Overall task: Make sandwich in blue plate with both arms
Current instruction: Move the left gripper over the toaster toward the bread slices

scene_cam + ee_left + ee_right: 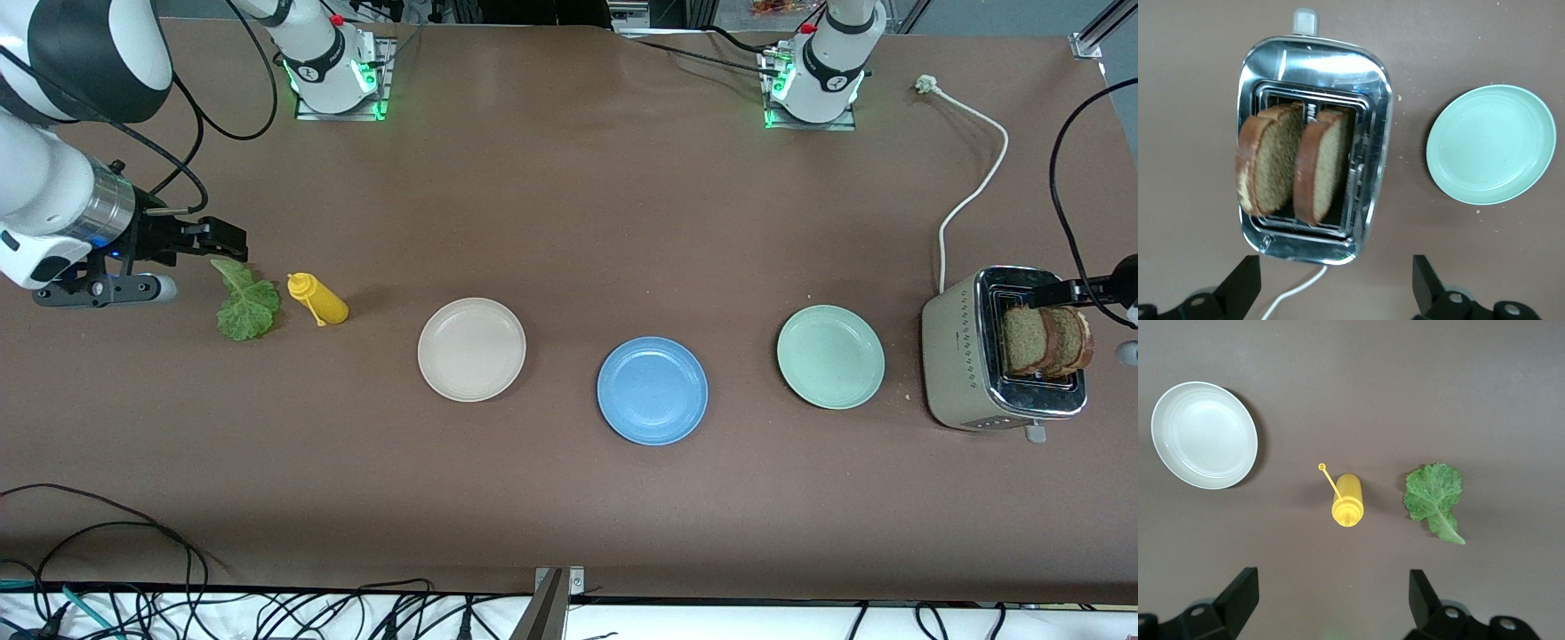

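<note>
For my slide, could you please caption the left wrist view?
Open left tool above a toaster holding two bread slices, beside a green plate.

Brown tabletop (569, 222) with a row of non-task items. Toward the right arm's end: yellow squeeze bottle (318, 299) standing beside a beige plate (471, 348). Toward the left arm's end: pale green plate (830, 356), then a silver toaster (965, 356) with its white power cord (973, 187) trailing toward the robots' bases.
</note>
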